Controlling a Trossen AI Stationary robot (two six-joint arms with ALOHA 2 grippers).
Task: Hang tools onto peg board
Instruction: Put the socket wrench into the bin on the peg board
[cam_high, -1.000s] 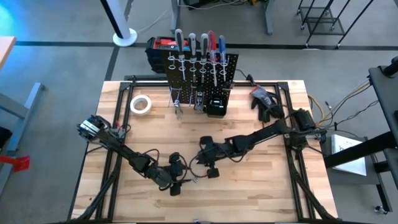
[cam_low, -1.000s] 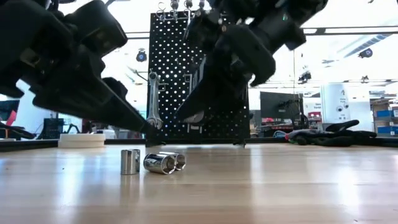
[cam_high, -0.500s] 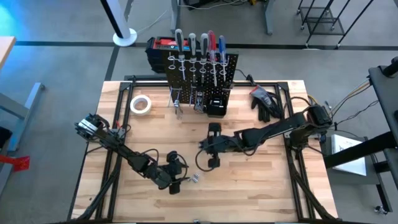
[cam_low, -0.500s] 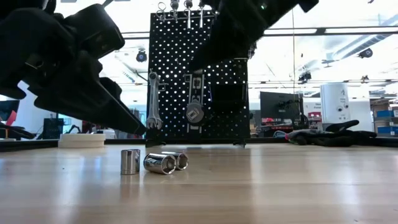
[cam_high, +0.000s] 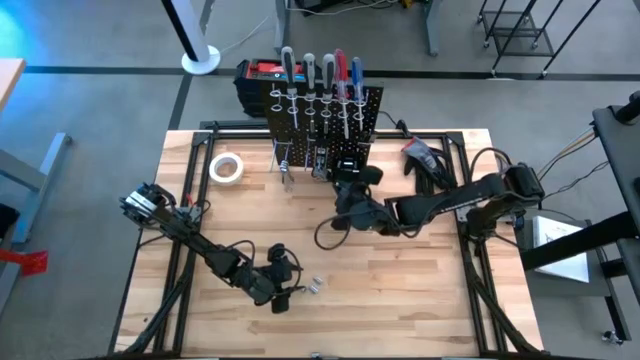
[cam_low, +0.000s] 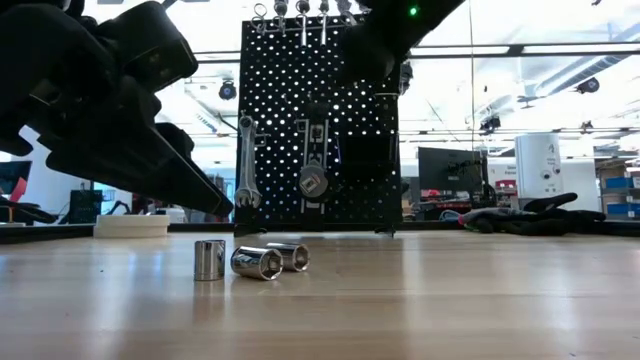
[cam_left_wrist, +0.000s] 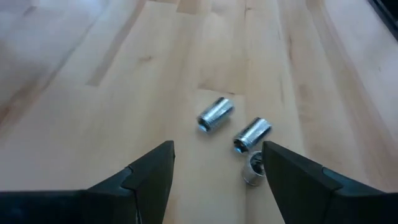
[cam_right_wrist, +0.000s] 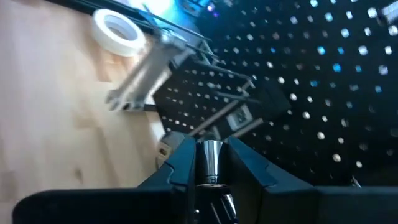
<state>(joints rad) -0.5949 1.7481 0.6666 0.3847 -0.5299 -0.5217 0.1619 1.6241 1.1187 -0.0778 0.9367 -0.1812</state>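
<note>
Three silver sockets (cam_left_wrist: 252, 134) lie loose on the wooden table near its front edge (cam_high: 313, 286) (cam_low: 257, 263). My left gripper (cam_left_wrist: 217, 180) (cam_high: 292, 287) hovers low just left of them, open, with nothing between its fingers. My right gripper (cam_right_wrist: 209, 171) (cam_high: 346, 187) is raised in front of the black peg board (cam_high: 325, 105) (cam_right_wrist: 298, 74), shut on one more silver socket (cam_right_wrist: 209, 155). Screwdrivers (cam_high: 320, 75) stand in the peg board's top rings. A wrench (cam_low: 246, 160) and a ratchet (cam_low: 313, 172) hang lower on it. My right gripper pinches the silver socket by its round sides (cam_right_wrist: 209, 163) between its two fingers. The socket lies along the fingers, and its free end is about level with their tips. It is lifted clear of the table.
A white tape roll (cam_high: 227, 167) lies at the far left. Black gloves (cam_high: 425, 165) lie at the far right. A small black bin (cam_high: 348, 172) sits at the peg board's foot, and a black-and-red case (cam_high: 258, 78) stands behind the board. Bare wood (cam_high: 420, 290) spreads at the near right.
My right gripper has risen from beside the loose sockets and gone toward the table's far edge, up to the peg board. It has turned at the wrist while carrying one socket. The three sockets stay on the table.
</note>
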